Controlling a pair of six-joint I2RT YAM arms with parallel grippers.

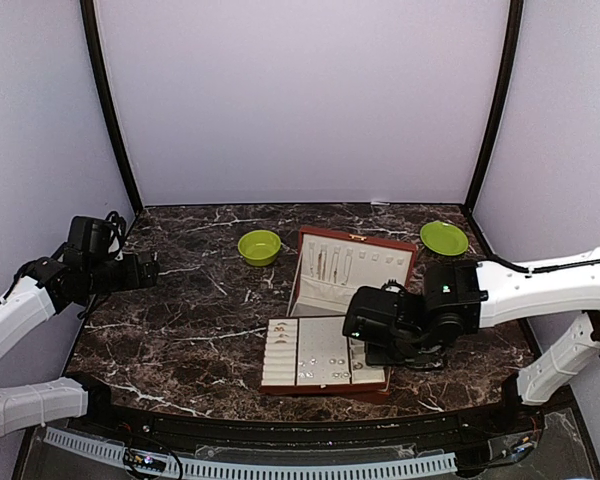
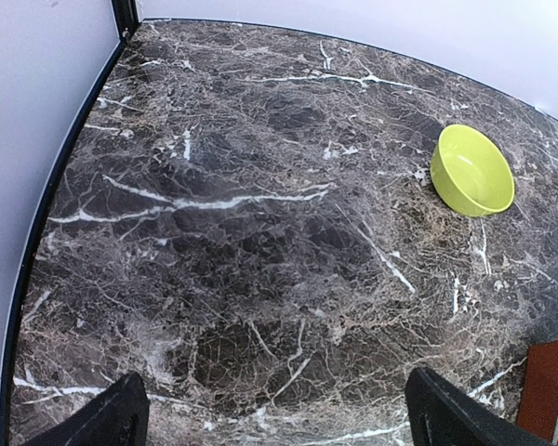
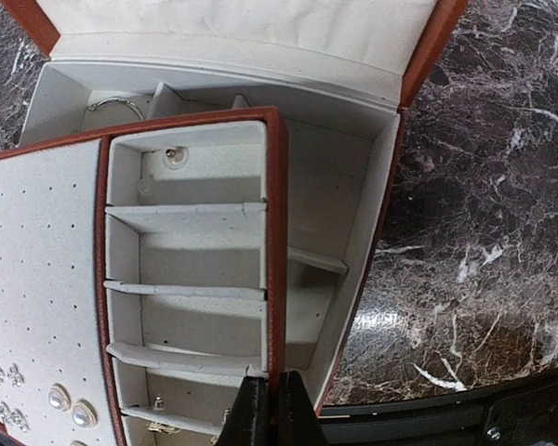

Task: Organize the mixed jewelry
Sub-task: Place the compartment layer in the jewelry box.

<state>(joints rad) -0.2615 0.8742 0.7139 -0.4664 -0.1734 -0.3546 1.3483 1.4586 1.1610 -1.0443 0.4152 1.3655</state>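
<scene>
A dark marbled surface (image 1: 180,330) is filling the booth, and both arms are reaching in over it. The left arm (image 1: 20,310) is hanging over the far left side, its fingers (image 2: 121,418) standing wide apart with nothing between them above bare stone. The right arm (image 1: 550,285) is stretching in over the box (image 1: 352,262), which is standing open in the middle with its lid upright. The tray (image 1: 320,355) is lying across the box's near side, and the right fingers (image 3: 256,409) are pressing together right over the tray's red-brown right rim. The plate (image 1: 444,237) is sitting at the back right, the bowl (image 1: 259,246) just left of the lid. The jewelry (image 3: 60,400) is sitting scattered: studs on the tray's cream panel, small pieces in its compartments, a hoop down in the box.
</scene>
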